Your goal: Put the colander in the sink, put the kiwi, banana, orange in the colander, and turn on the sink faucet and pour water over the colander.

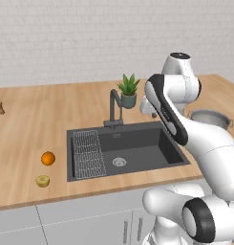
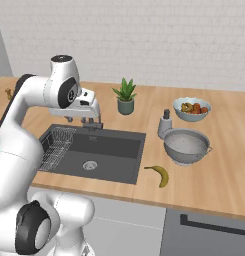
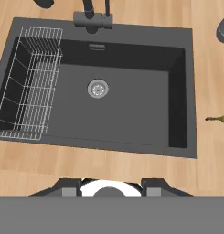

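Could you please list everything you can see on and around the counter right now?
sink: one, dark grey, set into the counter
wire rack: one, silver, left end of sink
sink faucet: one, dark grey, behind sink
colander: one, silver, counter right of sink
banana: one, yellow, front of colander
orange: one, orange, counter left of sink
kiwi: one, yellow-green, front of orange
potted plant: one, green, behind sink
fruit bowl: one, pale, behind colander
dispenser: one, grey, beside colander
gripper: one, above sink, holding nothing
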Robot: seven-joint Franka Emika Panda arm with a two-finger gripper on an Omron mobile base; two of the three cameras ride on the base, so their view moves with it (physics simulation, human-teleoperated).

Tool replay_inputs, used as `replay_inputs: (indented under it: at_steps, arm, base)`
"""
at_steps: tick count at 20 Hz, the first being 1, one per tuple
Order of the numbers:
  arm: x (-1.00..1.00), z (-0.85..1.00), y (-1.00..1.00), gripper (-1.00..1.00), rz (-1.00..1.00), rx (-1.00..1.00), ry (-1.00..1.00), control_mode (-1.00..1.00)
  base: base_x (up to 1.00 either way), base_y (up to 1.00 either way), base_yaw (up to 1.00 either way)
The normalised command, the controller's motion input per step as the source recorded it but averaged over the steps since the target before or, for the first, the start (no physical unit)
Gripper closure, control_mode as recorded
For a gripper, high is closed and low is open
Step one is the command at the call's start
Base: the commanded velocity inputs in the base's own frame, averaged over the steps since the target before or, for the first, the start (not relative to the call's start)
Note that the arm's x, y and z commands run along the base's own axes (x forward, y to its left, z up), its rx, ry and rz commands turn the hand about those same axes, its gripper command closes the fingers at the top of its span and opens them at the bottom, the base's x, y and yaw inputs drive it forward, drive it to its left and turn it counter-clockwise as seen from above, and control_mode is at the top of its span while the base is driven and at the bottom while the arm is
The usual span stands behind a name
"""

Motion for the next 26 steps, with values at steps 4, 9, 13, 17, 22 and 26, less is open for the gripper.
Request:
replay_inputs:
  at_steps: [4,9,13,17,22,26]
  arm:
    - [-0.05,0.0,-0.03,-1.0,0.0,0.0,0.0,-1.0]
    - [-0.01,0.0,-0.53,-1.0,-0.01,0.01,0.0,-1.0]
    - [0.12,0.0,-0.66,-1.0,0.0,0.0,0.0,-1.0]
    - [0.31,-0.1,-0.7,-1.0,0.0,0.0,0.0,-1.0]
    - [0.35,-0.27,-0.57,-1.0,0.0,0.0,0.0,-1.0]
    - [0.26,-0.31,-0.51,-1.0,0.0,-0.01,0.0,-1.0]
  base:
    - [0.0,0.0,0.0]
    - [0.0,0.0,0.0]
    - [0.0,0.0,0.0]
    - [0.0,0.0,0.0]
    - [0.0,0.0,0.0]
    - [0.0,0.0,0.0]
